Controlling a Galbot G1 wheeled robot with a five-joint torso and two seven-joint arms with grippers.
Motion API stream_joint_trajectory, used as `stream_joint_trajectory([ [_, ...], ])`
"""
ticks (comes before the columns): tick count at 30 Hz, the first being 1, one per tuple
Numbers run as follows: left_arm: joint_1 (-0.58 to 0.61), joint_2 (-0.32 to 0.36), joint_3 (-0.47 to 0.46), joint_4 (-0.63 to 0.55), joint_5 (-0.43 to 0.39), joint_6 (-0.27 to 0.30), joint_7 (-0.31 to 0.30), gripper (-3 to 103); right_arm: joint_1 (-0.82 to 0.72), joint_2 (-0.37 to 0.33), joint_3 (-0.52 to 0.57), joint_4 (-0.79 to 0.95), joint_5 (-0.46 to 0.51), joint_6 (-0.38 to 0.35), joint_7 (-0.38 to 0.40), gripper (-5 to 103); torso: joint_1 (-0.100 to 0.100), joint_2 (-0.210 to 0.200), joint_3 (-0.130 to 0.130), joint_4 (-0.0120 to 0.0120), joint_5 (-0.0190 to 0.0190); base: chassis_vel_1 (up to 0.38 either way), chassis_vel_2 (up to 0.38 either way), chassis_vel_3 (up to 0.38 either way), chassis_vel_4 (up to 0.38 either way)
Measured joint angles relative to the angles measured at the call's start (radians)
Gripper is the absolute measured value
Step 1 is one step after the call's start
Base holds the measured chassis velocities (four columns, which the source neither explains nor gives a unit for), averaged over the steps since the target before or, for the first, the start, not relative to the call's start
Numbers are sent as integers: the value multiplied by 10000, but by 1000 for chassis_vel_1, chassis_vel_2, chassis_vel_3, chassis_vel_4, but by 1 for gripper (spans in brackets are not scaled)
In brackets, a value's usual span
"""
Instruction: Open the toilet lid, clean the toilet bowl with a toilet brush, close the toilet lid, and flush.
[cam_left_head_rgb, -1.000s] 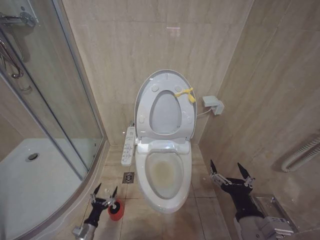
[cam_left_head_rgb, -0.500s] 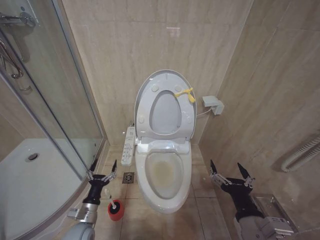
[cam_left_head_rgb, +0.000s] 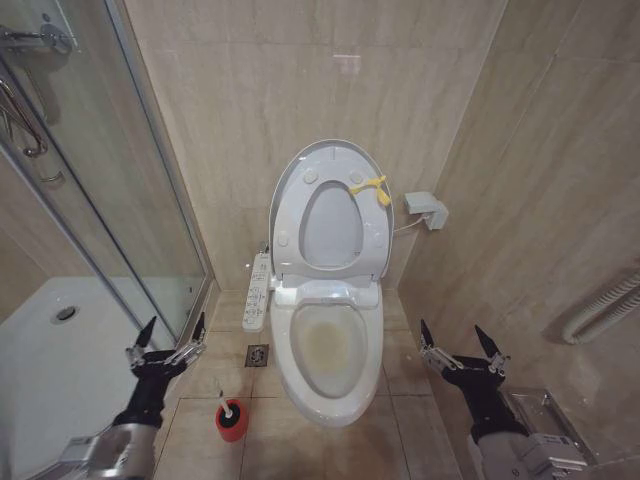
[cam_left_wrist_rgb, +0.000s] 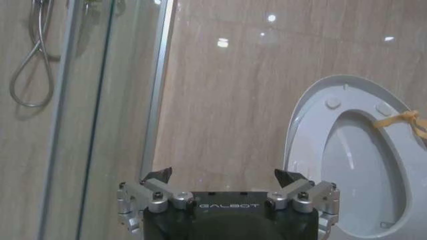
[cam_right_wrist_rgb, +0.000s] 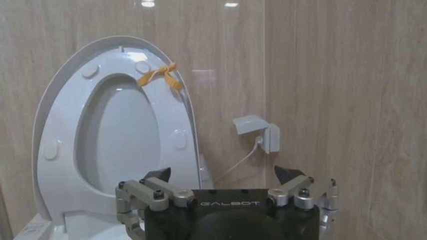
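Note:
The toilet lid (cam_left_head_rgb: 322, 158) stands raised against the back wall, with the seat ring up in front of it and a yellow loop tag (cam_left_head_rgb: 376, 189) near its top. Below, the toilet bowl (cam_left_head_rgb: 331, 347) lies open, its inside stained yellowish. The toilet brush (cam_left_head_rgb: 223, 403) stands in its red holder cup (cam_left_head_rgb: 232, 423) on the floor left of the bowl. My left gripper (cam_left_head_rgb: 167, 344) hovers open and empty up and to the left of the cup, near the shower door. My right gripper (cam_left_head_rgb: 461, 349) is open and empty to the right of the bowl. The left wrist view has the left gripper (cam_left_wrist_rgb: 227, 176) facing the back wall left of the lid (cam_left_wrist_rgb: 313, 100). The right wrist view has the right gripper (cam_right_wrist_rgb: 227, 174) facing the lid (cam_right_wrist_rgb: 67, 82).
A glass shower door (cam_left_head_rgb: 120, 200) and white shower tray (cam_left_head_rgb: 60, 350) close off the left. The button panel (cam_left_head_rgb: 257, 292) runs along the toilet's left side, with a floor drain (cam_left_head_rgb: 257, 354) below it. A white wall box (cam_left_head_rgb: 427, 209) and a ribbed hose (cam_left_head_rgb: 603, 308) are on the right wall.
My left gripper has risen from just above the red holder cup and swung left toward the shower door, still open and empty. The brush stays in its cup. The right arm has not moved.

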Motion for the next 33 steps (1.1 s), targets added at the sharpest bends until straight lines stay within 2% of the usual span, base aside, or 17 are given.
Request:
stream_joint_trajectory([
  [1, 0, 0, 0, 0, 0, 0, 0, 100, 0, 0, 0, 0, 0, 0, 0, 100, 0, 0, 0, 0, 0, 0, 0, 0, 0],
  [3, 531, -152, -102, -635, 174, 392, -185, 100, 0, 0, 0, 0, 0, 0, 0, 100, 0, 0, 0, 0, 0, 0, 0, 0, 0],
  [15, 1902, -470, 251, -1770, 1015, 1084, -729, 100, 0, 0, 0, 0, 0, 0, -1, 100, 0, 0, 0, -1, 0, 0, 0, 0, 0],
  [22, 2354, -525, 370, -2014, 1284, 1127, -730, 100, 0, 0, 0, 0, 0, 0, 0, 100, 0, 0, 1, -1, 0, 0, 0, 0, 0],
  [24, 2532, -575, 498, -2015, 1564, 1016, -613, 100, 0, 0, 0, 0, 0, 0, 0, 100, 0, 0, 1, 0, 0, 0, 0, 0, 0],
  [33, 2675, -642, 760, -2000, 1888, 847, -343, 100, 0, 0, 0, 0, 0, 0, 0, 100, 0, 0, 1, 0, 0, 0, 0, 0, 0],
])
